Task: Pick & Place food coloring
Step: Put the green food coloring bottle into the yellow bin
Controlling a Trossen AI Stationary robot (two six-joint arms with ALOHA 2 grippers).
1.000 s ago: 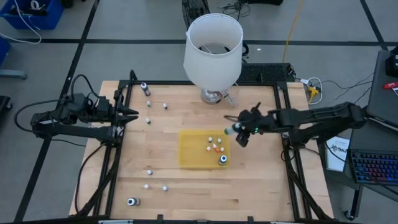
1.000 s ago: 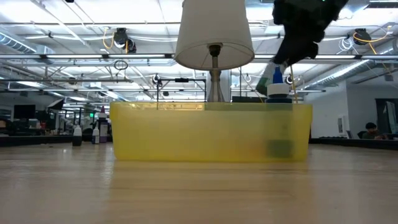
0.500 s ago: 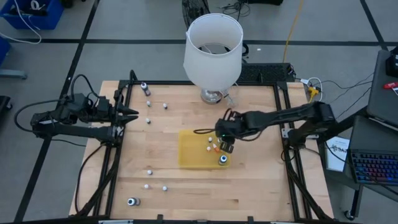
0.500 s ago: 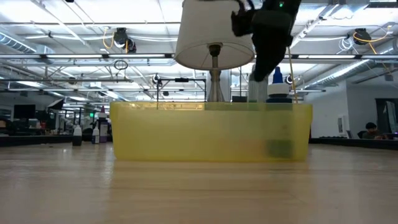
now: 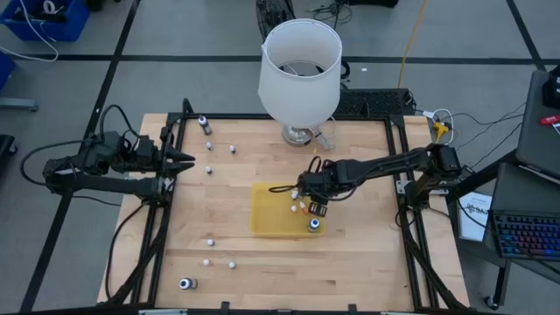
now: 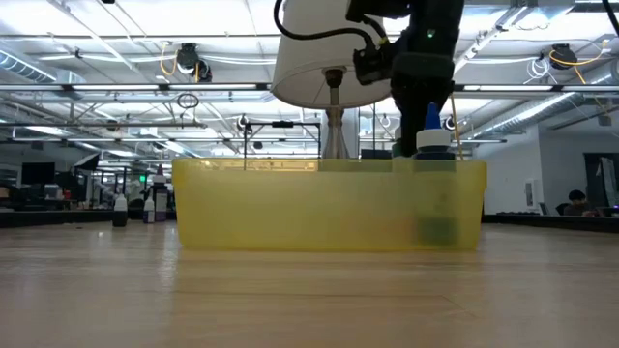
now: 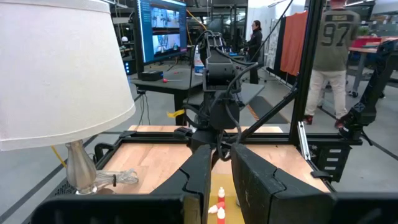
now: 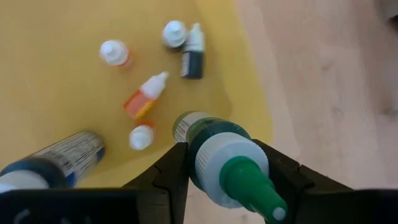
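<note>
The food coloring bottle (image 8: 214, 155), small, light and probably slick plastic, sat clenched at its body in the right gripper (image 8: 221, 163) jaws above the yellow tray (image 5: 267, 214), while the left gripper (image 5: 181, 160) waited with jaws slightly open at the worktop (image 5: 262, 271) edge.

Work surface is a light wooden table (image 5: 367, 254) within a dark frame. Resting on it: a flat yellow tray (image 5: 267, 219) directly beneath the right gripper (image 5: 313, 208); a white-shaded lamp (image 5: 299, 66) just beyond that gripper at the far edge; small loose bottles (image 5: 208, 129) well apart from it toward the far-left corner; more small bottles (image 5: 208, 259) toward the near-left edge.
</note>
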